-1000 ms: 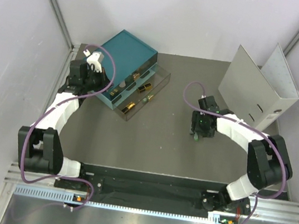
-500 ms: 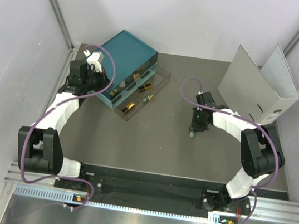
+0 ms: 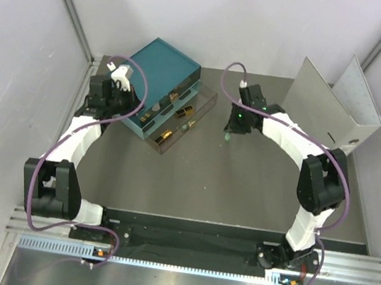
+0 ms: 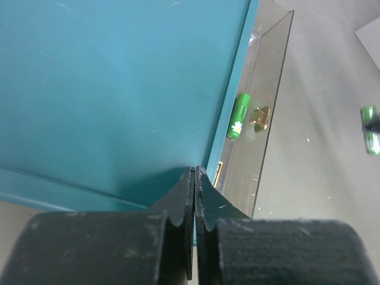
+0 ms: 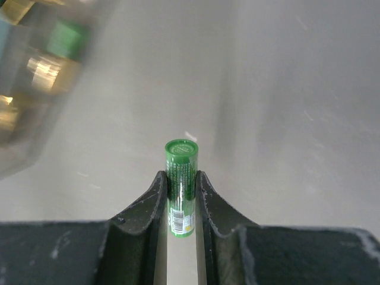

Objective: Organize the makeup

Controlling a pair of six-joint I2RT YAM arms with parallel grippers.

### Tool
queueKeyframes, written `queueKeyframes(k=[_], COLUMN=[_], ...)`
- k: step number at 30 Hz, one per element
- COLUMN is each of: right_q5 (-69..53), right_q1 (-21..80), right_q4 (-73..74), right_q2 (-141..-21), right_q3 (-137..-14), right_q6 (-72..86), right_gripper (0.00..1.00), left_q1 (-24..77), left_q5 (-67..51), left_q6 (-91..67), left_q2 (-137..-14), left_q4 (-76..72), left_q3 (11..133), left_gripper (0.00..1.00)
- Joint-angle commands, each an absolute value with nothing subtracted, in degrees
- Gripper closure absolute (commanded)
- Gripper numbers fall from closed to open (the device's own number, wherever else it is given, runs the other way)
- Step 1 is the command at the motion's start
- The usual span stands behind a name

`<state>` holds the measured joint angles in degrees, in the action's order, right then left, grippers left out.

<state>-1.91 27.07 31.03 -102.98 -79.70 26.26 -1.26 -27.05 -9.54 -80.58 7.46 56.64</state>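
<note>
Evidently the right hand [image 5: 181, 181] clamps a bright green plastic tube [image 5: 181, 155], likely destined for the clear drawer [image 3: 194, 111]. Left hand [image 4: 195, 178], fingers together, likely steadies the teal drawer box [image 4: 119, 89].

drawer box [image 3: 161, 74] back left, tube [image 4: 238, 116] in its drawer [image 4: 274, 101]; binder [image 3: 328, 109] back right.

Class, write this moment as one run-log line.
right hand: shut on green tube, near open clear drawers | left hand: shut, empty, at teal drawer box

The closed left tool [image 4: 195, 173] points at the teal box [image 4: 119, 89], whose clear drawer [image 4: 274, 77] holds 1 green tube [image 4: 240, 115].
</note>
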Motion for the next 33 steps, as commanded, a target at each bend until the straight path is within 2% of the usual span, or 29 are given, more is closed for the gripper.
queueKeyframes(k=[1,5,14,22,23,27,30,33], right_q5=[-4.13,-5.36,-9.66,-11.69,-12.04,-11.78,-11.95,-12.04], right_q1=[29.62,30.58,32.17,33.57,33.66,34.45,34.63,34.63], right_q4=[32.52,33.66,34.54,32.25,32.17,30.85,30.76,29.8], right_q2=[-108.87,-115.3,-128.05,-134.21,-134.56,-134.13,-133.86,-132.9], right_q3=[-92.44,-104.64,-123.99,-128.14,-128.06,-126.21,-125.51,-124.28], right_q6=[27.25,27.77,34.18,39.46,39.72,38.76,38.76,38.67], right_gripper=[0.97,0.97,0.96,0.89,0.87,0.62,0.51,0.5], left_q1=[-0.26,-0.26,-0.18,-0.18,-0.18,-0.18,-0.18,-0.18], left_q5=[-27.77,-27.77,-27.69,-27.51,-27.77,-27.68,-27.6,-27.6], left_q6=[-9.58,-9.41,-8.97,-8.44,-8.35,-8.35,-8.44,-8.44], left_q2=[-85.96,-86.22,-85.87,-86.4,-86.4,-86.4,-86.4,-86.31], left_q4=[27.16,27.51,28.47,29.09,29.09,29.09,29.27,29.27], left_q3=[51.94,52.56,52.56,53.09,53.17,53.53,53.53,53.53], left_gripper=[1.0,1.0,1.0,1.0,1.0,1.0,1.0,1.0])
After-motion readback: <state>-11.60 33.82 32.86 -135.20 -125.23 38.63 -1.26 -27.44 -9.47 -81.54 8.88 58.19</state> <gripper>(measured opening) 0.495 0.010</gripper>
